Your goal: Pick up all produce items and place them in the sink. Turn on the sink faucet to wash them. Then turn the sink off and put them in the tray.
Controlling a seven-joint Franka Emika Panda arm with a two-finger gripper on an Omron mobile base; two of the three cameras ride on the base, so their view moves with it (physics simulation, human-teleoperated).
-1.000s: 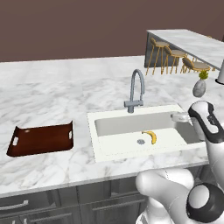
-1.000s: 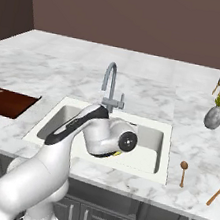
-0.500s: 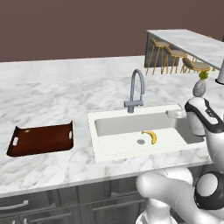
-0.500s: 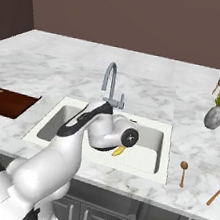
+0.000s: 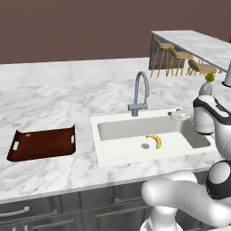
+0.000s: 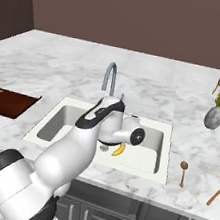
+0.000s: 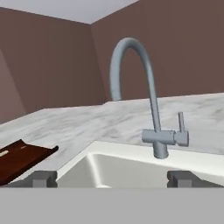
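Note:
A small yellow banana (image 5: 155, 140) (image 6: 119, 150) lies on the floor of the white sink (image 5: 97, 135) (image 6: 49, 122), beside the round drain. The grey gooseneck faucet (image 5: 140, 92) (image 6: 109, 79) (image 7: 148, 96) stands at the basin's back rim, with its small lever (image 7: 180, 122) upright on the side of its base. My gripper (image 7: 113, 179) (image 5: 180, 115) hovers over the sink's right end and points level at the faucet. It is open with nothing between its fingers. The reddish-brown tray (image 5: 43, 143) (image 6: 4, 102) (image 7: 17, 157) rests on the marble to the left of the sink.
A small grey vase with a plant (image 5: 206, 85) (image 6: 214, 115) stands on the counter right of the sink. Two wooden spoons (image 6: 182, 172) (image 6: 217, 191) lie near the front right edge. Bar stools (image 5: 180, 58) line a far counter.
My hand has lifted a little and drawn closer to the faucet side of the basin. The banana has stayed where it lay, and the gripper is still open.

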